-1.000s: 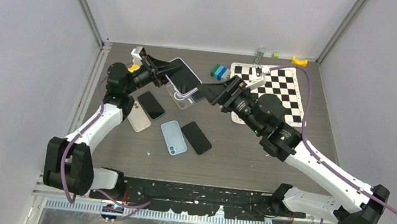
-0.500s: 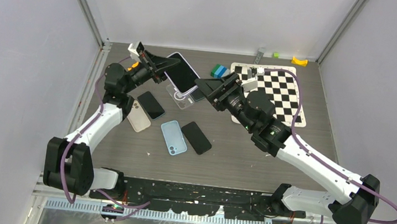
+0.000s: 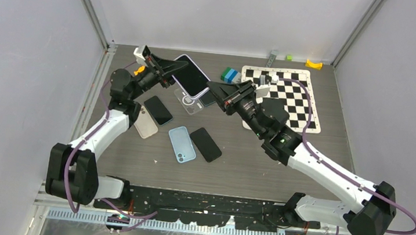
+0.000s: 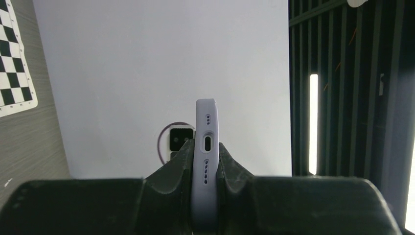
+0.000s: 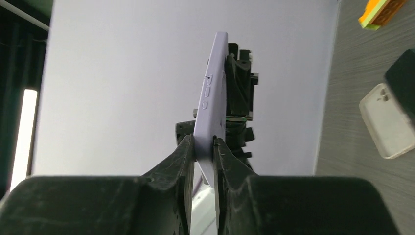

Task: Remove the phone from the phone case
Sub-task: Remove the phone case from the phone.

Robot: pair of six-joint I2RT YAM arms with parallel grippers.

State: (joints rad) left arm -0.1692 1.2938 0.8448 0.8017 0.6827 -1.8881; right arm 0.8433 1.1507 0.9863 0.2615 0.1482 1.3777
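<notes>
Lilac silicone, smooth and matt with rounded corners, forms the phone case (image 4: 206, 122). The phone (image 3: 191, 78) sits inside it, its dark glass face showing from above. Both hang in the air beside the chessboard mat (image 3: 292, 97), on the left arm's side of it and clear of the table.

The left gripper (image 4: 205, 147) pinches the end that has the charging slot and two rows of small holes, one finger on each flat side. The right gripper (image 5: 204, 142) pinches a long edge near the side buttons, its black fingers pressed against front and back.

This looks like the two-handed hold just before separation, as the rim sits snug all round and no part is peeled yet. The next move probably calls for one grip to hold firm while the other bends the soft lip off a corner, so the stiff slab can slide out. The slick glass could slip.

Below the held case, also beside the mat, a clear case (image 3: 192, 103) lies flat.
</notes>
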